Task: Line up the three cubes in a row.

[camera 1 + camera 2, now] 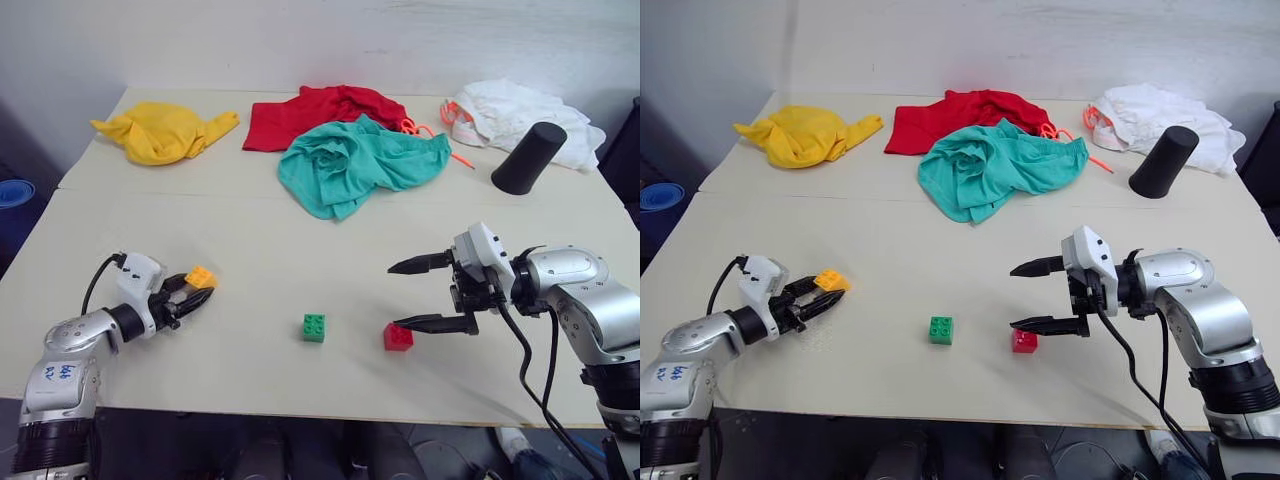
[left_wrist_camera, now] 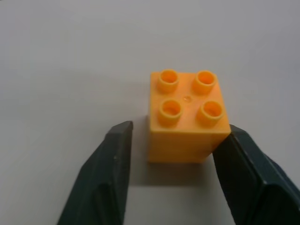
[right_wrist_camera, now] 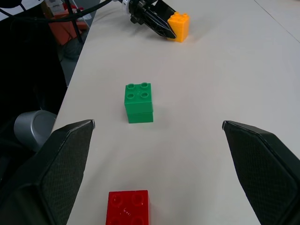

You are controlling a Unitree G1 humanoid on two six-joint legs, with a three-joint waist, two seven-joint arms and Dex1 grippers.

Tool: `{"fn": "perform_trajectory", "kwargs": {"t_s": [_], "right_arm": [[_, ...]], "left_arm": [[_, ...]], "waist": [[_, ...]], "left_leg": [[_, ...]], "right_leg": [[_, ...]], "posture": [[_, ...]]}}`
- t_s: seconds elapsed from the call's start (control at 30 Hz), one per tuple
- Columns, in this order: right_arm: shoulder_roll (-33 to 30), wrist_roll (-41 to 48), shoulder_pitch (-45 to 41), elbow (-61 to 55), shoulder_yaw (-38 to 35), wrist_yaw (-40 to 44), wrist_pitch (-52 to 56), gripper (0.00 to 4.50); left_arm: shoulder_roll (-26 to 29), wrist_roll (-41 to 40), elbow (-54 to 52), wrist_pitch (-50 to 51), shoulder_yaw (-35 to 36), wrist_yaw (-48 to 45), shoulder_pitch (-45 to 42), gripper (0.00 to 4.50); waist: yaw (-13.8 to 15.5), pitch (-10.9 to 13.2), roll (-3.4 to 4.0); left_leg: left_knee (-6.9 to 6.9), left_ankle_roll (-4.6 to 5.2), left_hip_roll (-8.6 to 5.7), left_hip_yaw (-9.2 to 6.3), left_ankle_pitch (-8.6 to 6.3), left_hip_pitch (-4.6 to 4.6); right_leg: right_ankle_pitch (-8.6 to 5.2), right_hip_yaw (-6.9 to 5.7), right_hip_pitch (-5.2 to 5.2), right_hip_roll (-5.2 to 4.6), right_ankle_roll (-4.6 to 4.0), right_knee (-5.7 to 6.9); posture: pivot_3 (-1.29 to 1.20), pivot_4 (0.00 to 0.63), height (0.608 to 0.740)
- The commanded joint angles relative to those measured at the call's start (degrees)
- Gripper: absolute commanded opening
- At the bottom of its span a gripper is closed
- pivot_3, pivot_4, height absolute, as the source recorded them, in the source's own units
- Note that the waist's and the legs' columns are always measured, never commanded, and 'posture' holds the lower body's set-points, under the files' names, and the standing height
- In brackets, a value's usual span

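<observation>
We see the small orange-yellow studded plastic brick (image 2: 187,117) standing studs-up on the pale tabletop (image 1: 300,230), toward its left front, between the two black fingers of the left gripper (image 1: 192,293). One finger (image 2: 243,173) touches the brick's side; the other (image 2: 105,173) stands a little off it, so the jaws are not yet pinching it on both sides. To its right, near the front edge, sits the small green studded plastic brick (image 1: 314,327), and just beyond that the small red studded plastic brick (image 1: 398,337). The right gripper (image 1: 425,295) hovers by the red brick, its jaws spread wide and empty. Further back lie a crumpled yellow cloth (image 1: 165,131), a red cloth (image 1: 320,115), a teal cloth (image 1: 355,165), a white cloth (image 1: 515,115) and a black cone-shaped cup (image 1: 528,158) standing on its wide end.
</observation>
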Motion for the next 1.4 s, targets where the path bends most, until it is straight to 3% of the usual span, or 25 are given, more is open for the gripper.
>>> {"fn": "perform_trajectory", "kwargs": {"t_s": [0.03,0.1,0.23,0.37,0.47,0.6,0.9,1.2,1.4], "right_arm": [[0.22,1.62,0.03,-2.22,-1.31,-0.5,0.47,4.5],[0.09,1.76,0.28,-2.54,-1.5,-0.58,0.67,4.5],[-0.54,2.09,0.83,-3.06,-1.83,-0.62,0.87,4.5],[-2.91,1.05,2.94,-3.92,-1.7,1.91,-1.01,4.5],[-4.55,0.28,4.36,-3.75,-1.6,3.73,-2.74,4.5],[-4.82,0.44,4.89,-3.64,-1.88,3.41,-3.18,4.5],[-5.17,0.96,8.13,-6.56,-3.38,1.64,-2.22,4.5],[-5.25,0.95,9.44,-7.5,-4.35,0.71,-1.89,4.5],[-5.89,-0.3,9.69,-6.04,-4.2,1.56,-3.27,4.5]], "left_arm": [[0.36,0.59,0.98,-1.39,0.2,0.35,-0.58,1.92],[0.4,0.35,1.38,-1.59,0.42,0.36,-0.6,1.56],[1.57,-0.54,1.49,-2.48,0.66,-1.95,-0.4,1.51],[6.45,-4.23,-2.53,-4.4,-1.43,-14.92,1.02,1.51],[11.65,-1.74,-4.18,-7.83,-6.44,-22.78,1.58,1.51],[14.49,0.04,-3.3,-13.88,-10.96,-29.97,0.42,1.51],[10.8,4.04,5.24,-21.03,-20.08,-36.7,-10.82,1.51],[8.45,5.09,8.3,-21.93,-21.67,-36.47,-14.09,1.51],[10.3,3.99,6.85,-18.81,-19.92,-36.31,-12.42,3.29]], "waist": [[-0.07,0.0,0.0],[-0.03,0.0,0.0],[-0.04,0.0,0.0],[-0.01,0.0,0.0],[-0.02,0.0,0.0],[-0.03,0.0,0.01],[0.12,0.0,0.01],[0.04,0.0,0.0],[0.05,0.0,0.0]], "left_leg": [[0.0,0.0,0.0,0.0,0.0,0.0],[0.0,-0.02,0.01,0.01,0.01,0.02],[0.0,-0.02,0.01,0.01,0.01,0.03],[-0.01,-0.02,0.01,0.0,0.01,-0.02],[0.0,-0.03,0.0,0.01,0.0,-0.06],[-0.01,-0.02,-0.02,0.01,-0.01,-0.04],[0.03,0.01,-0.04,0.02,0.0,-0.14],[0.15,0.04,-0.02,0.06,0.01,-0.19],[0.16,0.05,-0.02,0.05,0.01,-0.2]], "right_leg": [[0.0,0.0,0.0,0.0,0.0,0.01],[0.0,0.0,0.0,0.01,0.0,0.03],[0.0,0.0,0.0,0.0,0.0,0.03],[0.0,-0.01,-0.04,0.01,0.0,0.02],[0.0,-0.02,-0.05,-0.01,0.0,-0.03],[0.0,-0.01,-0.05,-0.04,-0.01,-0.02],[0.0,-0.06,-0.09,0.01,-0.01,0.01],[0.01,-0.03,-0.13,0.1,0.02,0.09],[0.01,-0.03,-0.14,0.1,0.02,0.09]], "posture": [[0.0,0.15,0.74],[0.0,0.15,0.74],[0.0,0.15,0.74],[0.0,0.15,0.74],[0.0,0.15,0.74],[0.0,0.15,0.74],[0.0,0.15,0.74],[0.0,0.15,0.74],[0.0,0.15,0.74]]}}
